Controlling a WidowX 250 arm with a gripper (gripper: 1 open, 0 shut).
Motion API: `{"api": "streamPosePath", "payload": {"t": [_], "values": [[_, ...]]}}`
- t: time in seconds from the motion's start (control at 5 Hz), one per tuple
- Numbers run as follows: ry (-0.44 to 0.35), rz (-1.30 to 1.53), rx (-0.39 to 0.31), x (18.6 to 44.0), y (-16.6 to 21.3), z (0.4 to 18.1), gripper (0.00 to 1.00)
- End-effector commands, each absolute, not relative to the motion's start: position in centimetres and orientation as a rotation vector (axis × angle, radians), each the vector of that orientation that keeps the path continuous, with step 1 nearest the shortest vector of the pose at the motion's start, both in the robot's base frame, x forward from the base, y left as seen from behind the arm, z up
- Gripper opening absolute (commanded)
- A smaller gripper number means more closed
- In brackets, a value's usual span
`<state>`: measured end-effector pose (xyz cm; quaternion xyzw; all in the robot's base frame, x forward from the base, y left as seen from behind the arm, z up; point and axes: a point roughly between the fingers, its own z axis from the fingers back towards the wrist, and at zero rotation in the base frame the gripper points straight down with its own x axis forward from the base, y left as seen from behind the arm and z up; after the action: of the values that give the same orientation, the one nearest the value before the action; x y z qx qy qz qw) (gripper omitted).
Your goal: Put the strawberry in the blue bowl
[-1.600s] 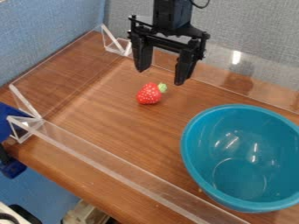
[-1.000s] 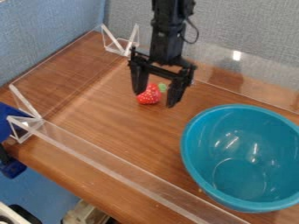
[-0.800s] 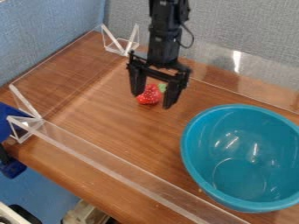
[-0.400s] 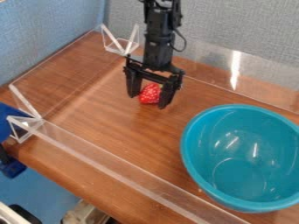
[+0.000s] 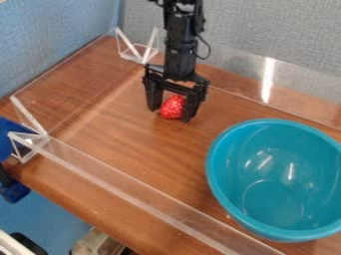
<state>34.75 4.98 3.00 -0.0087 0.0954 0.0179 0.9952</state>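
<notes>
Since the earlier frames the gripper point(image 5: 173, 106) has dropped from above the wooden table point(image 5: 94, 105) and now straddles the strawberry point(image 5: 172, 108), jaws spread wide with a finger on either side of the fruit. Nothing is gripped yet. The strawberry sits on the table toward its far edge, near the clear acrylic wall point(image 5: 253, 75), well apart from the blue bowl point(image 5: 277, 179) at the near right corner. Closing off-centre could squeeze the small rounded fruit sideways, so it rolls free or bruises.
</notes>
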Motion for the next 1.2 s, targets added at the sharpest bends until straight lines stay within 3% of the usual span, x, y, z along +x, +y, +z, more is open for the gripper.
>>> {"api": "streamPosePath", "payload": {"t": [0.0, 1.0], "values": [[0.127, 0.064, -0.021, 35.8, 6.0, 4.5, 1.00], [0.121, 0.080, -0.060, 36.4, 6.4, 3.2, 1.00]]}}
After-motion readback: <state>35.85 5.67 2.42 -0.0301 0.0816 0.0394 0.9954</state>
